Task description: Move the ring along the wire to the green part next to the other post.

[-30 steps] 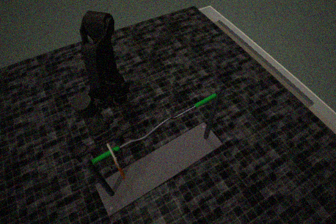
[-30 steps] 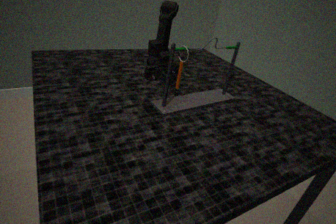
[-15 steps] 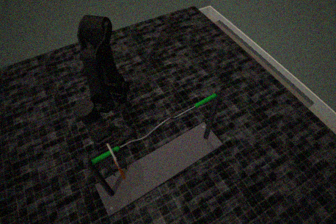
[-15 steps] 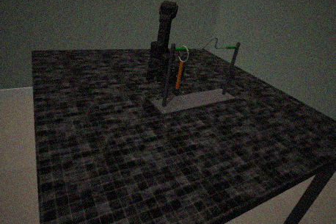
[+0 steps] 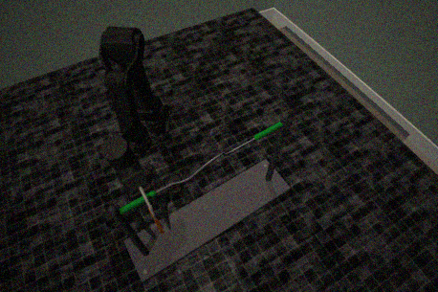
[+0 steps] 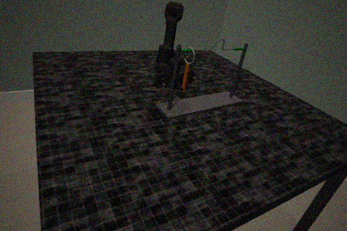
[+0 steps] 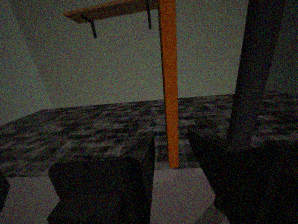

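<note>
A lone ring (image 5: 146,202) (image 6: 194,55) hangs on one of two green sections, its single orange handle (image 5: 159,225) (image 6: 186,77) (image 7: 171,90) pointing down beside one of two posts (image 5: 136,237) (image 6: 173,80) (image 7: 255,75). The other post (image 5: 270,171) (image 6: 239,70) stands nearer the counter's (image 5: 335,202) (image 6: 114,141) (image 7: 75,132) right edge, as seen from above. One gripper (image 5: 160,216) (image 6: 185,80) (image 7: 170,133) waits at the handle, jaws partly parted and gripping nothing; one base plate (image 5: 215,207) (image 6: 208,102) (image 7: 180,185) carries both posts.

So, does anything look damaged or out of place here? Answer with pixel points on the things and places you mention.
Nothing stands out: the ring (image 5: 146,200) (image 6: 194,55) hangs on the wire's green end (image 5: 131,206) (image 6: 186,50), its orange handle (image 5: 159,225) (image 6: 186,77) (image 7: 171,85) dangling down.
</note>
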Robot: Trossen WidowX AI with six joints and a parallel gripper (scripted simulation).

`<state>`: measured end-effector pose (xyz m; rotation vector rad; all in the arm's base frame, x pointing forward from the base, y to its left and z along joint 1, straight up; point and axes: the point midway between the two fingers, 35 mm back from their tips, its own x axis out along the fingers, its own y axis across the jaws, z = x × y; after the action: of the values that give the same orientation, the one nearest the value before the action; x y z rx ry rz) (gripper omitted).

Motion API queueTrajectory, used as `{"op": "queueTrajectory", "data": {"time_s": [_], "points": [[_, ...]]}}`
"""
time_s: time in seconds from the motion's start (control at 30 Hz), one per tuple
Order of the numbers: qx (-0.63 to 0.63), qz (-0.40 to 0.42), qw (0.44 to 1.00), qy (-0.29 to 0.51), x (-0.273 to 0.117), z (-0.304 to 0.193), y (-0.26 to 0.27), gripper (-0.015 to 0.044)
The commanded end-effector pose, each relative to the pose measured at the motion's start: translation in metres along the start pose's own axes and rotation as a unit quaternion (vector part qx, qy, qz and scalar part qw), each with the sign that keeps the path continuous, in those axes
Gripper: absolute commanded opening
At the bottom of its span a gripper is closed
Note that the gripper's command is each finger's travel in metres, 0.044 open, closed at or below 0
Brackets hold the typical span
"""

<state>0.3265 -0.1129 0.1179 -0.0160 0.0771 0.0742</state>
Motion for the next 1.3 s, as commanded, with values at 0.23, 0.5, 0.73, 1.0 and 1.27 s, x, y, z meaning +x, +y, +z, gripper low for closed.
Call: {"op": "queueTrajectory", "data": {"time_s": [0.23, 0.5, 0.73, 1.0, 1.27], "points": [[0.0, -0.003, 1.0, -0.005, 0.018, 0.002, 0.0, 0.016], [0.0, -0.003, 1.0, -0.005, 0.018, 0.002, 0.0, 0.016], [0.0, -0.003, 1.0, -0.005, 0.018, 0.002, 0.0, 0.016], [0.0, -0.003, 1.0, -0.005, 0.018, 0.002, 0.0, 0.016], [0.0, -0.003, 1.0, -0.005, 0.018, 0.002, 0.0, 0.016]]}}
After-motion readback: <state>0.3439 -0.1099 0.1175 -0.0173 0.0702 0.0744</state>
